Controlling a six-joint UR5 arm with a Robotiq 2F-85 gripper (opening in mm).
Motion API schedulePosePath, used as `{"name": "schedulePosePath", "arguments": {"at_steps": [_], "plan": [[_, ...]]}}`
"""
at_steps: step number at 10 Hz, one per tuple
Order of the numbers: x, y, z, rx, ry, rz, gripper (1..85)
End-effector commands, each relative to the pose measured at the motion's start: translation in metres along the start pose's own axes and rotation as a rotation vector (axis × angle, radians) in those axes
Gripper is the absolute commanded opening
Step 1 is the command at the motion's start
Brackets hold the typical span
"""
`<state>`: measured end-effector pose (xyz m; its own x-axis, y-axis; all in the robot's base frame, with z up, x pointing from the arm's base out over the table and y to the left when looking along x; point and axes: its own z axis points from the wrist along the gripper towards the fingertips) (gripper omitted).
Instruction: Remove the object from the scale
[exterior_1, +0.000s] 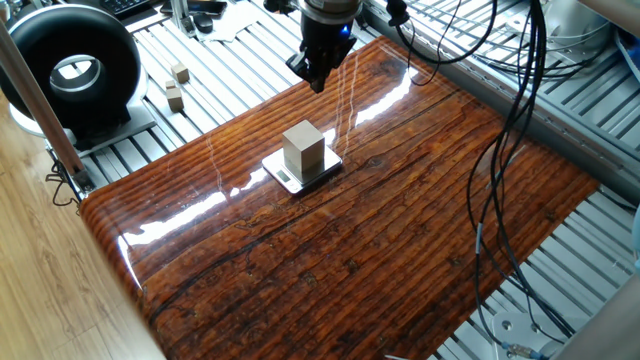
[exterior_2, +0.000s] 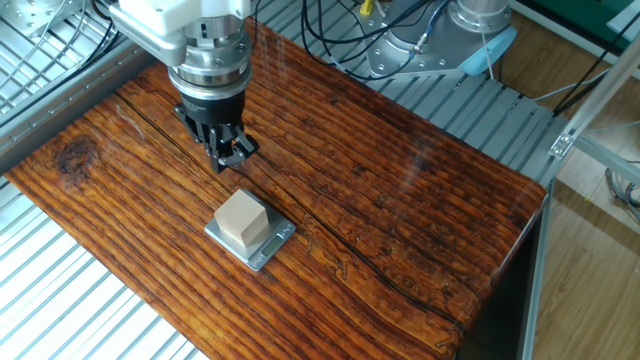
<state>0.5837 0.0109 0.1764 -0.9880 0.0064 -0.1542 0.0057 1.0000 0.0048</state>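
Observation:
The pale beige wooden block stands upright on the thin silver-grey scale near the middle of the wooden table top. It also shows in the other fixed view, on the scale. My gripper hangs above the table behind the block, apart from it and not touching it. In the other fixed view the gripper is a short way beyond the block. Its fingers come together to a point and hold nothing.
Two small tan cubes lie on the metal slats at the back left, next to a black ring-shaped device. Black cables hang over the table's right side. The arm's base stands past the far edge.

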Motion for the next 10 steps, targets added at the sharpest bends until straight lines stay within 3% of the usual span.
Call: {"name": "schedulePosePath", "arguments": {"at_steps": [1, 5, 10], "plan": [[0.001, 0.006, -0.001, -0.026, 0.005, -0.002, 1.0], [0.011, 0.002, 0.003, -0.002, 0.034, -0.007, 1.0], [0.027, 0.022, 0.028, -0.012, 0.029, 0.006, 1.0]]}}
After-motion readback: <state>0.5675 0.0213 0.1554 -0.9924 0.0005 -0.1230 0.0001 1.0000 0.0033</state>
